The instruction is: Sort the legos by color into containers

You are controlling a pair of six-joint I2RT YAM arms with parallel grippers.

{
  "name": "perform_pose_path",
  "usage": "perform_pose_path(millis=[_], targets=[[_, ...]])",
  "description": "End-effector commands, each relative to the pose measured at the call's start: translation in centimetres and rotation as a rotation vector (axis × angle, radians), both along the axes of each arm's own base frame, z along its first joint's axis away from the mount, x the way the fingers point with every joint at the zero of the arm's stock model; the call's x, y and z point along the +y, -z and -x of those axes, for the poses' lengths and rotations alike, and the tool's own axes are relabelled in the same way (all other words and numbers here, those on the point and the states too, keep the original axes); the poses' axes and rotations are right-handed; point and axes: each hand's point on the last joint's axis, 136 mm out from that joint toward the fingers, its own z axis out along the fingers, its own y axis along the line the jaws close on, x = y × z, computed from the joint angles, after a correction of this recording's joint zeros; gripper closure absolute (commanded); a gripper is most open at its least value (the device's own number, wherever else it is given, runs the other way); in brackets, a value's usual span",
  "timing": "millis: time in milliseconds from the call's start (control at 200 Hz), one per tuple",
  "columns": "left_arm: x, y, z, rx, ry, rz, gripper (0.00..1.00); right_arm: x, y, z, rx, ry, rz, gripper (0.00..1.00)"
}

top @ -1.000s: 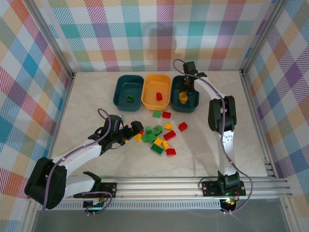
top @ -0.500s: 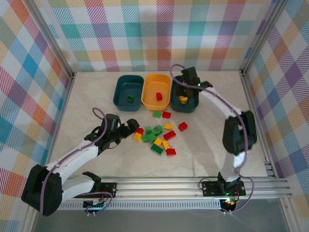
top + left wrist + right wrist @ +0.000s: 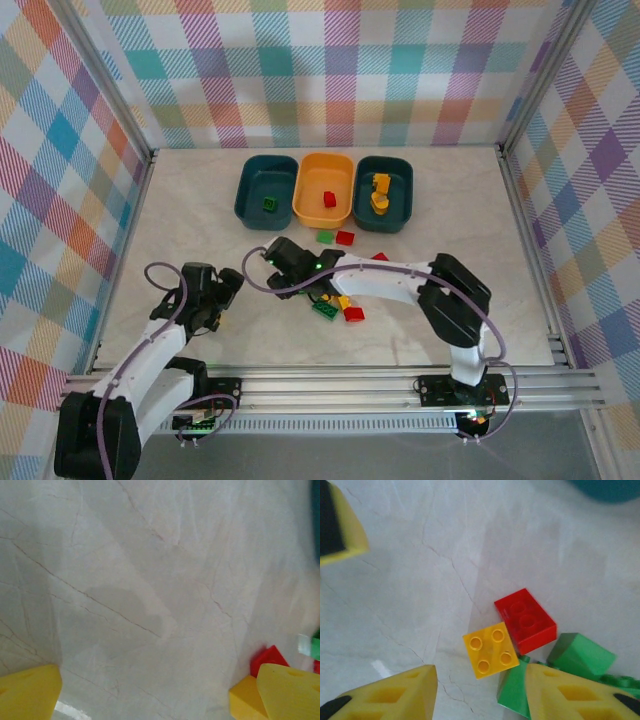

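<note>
Directly ahead of right tool (image 3: 480, 690) lies yellow lego (image 3: 490, 650).

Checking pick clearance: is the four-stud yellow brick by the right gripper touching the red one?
Touching. Right wrist view: the yellow brick sits flush against the red brick, no gap between.

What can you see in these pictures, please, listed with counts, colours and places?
left teal tub: 1, dark teal, far row left; holds one green brick
orange tub: 1, yellow-orange, far row middle; holds one red brick
right teal tub: 1, dark teal, far row right; holds yellow pieces
loose bricks: several, red, green, yellow, mid-table; some hidden under the right arm
table: 1, pale marble
left claw: 1, yellow fingers, open, near-left over bare table
right claw: 1, yellow fingers, open, at the pile's left edge
</note>
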Motion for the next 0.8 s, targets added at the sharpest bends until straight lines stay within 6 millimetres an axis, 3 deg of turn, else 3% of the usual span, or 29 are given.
perform_pose_path(millis=[0,125,455,650,795], targets=[[0.1,-0.1,0.8,0.0,-0.019,0.027,0.0,0.5,0.4,-0.9,-0.006,-0.003,0.034,0.42],[0.3,-0.8,1.1,-0.029,-0.014,0.02,0.0,0.8,2.1,-1.0,0.0,-0.008,0.062,0.37],[-0.5,-1.4,1.0,-0.057,0.033,0.045,0.0,1.5,4.3,-1.9,-0.035,-0.02,0.12,0.36],[-0.5,-0.9,1.1,-0.044,0.035,0.042,0.0,1.9,5.1,-0.8,-0.006,-0.04,0.118,0.43],[-0.5,-0.8,0.9,-0.046,0.035,0.041,0.0,1.8,5.1,-0.3,0.002,-0.027,0.103,0.53]])
